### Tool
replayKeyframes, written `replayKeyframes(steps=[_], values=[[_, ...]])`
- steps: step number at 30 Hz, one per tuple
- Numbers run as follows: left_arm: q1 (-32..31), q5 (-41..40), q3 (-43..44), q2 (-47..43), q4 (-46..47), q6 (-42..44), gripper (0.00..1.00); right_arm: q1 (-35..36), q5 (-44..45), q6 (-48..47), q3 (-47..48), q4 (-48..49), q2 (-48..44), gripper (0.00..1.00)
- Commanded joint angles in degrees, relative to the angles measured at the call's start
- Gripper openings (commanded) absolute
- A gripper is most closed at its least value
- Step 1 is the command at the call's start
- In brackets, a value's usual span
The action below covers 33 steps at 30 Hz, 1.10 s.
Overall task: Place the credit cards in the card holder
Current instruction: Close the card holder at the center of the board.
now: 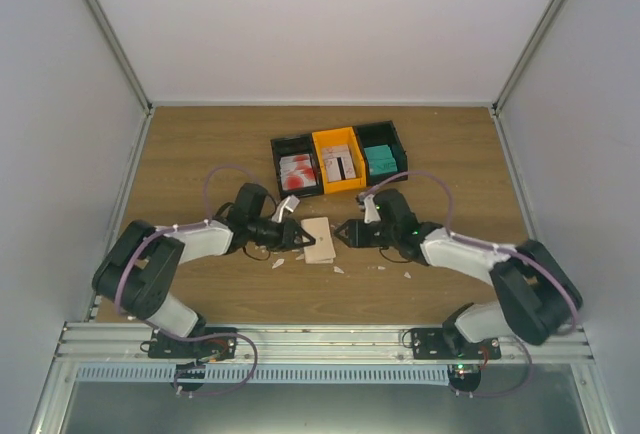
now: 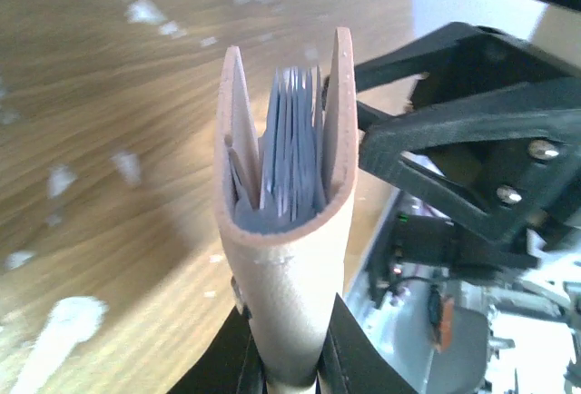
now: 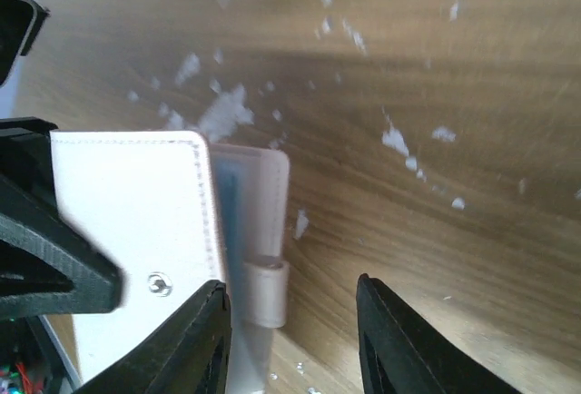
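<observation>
Two robot arms meet over a beige card holder (image 1: 318, 239) at the middle of the wooden worktop (image 1: 200, 144). The left gripper (image 2: 292, 369) has its jaws clamped on the holder's folded spine, so the two leaves gape away from it. A sheaf of credit cards (image 2: 292, 140), bluish in this light, stands in the pockets between them. The right gripper (image 3: 290, 299) faces it from the other side, jaws apart and empty. The holder's free edge and little snap tab (image 3: 264, 290) lie just ahead of those jaws, in line with the gap between the fingers but nearer one of them.

From above, the holder sits directly between the two sets of jaws, its long side running crosswise to the line that joins them. More credit cards lie in a row of three bins (image 1: 295, 140) beyond both jaws: red-and-white, pale and teal. With the left jaws occupied, the free right arm — just short of the orange bin (image 1: 337, 135) — looks the likelier one to fetch the next card. White scraps (image 3: 227, 108) dot the wood.
</observation>
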Motion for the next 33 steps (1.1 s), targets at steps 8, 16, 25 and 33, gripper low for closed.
replayKeyframes(steps=[8,16,25,33], values=[[4.4,27.5,14.0,-10.0,-12.1,1.8,0.0,-1.2,-5.2,-18.3,-4.3,5.4,-23.8,0.54],[5.0,32.9,20.2,-12.6,-14.4,0.2,0.0,-1.1,-10.3,-25.6,-3.2,4.4,-28.3,0.56],[5.1,33.9,19.6,-13.2,-14.0,-0.1,0.0,-1.0,-4.7,-24.8,-1.0,5.6,-26.9,0.58],[5.0,33.0,19.0,-13.1,-14.8,0.3,0.0,-0.9,17.5,-13.6,-0.7,5.9,-26.3,0.56]])
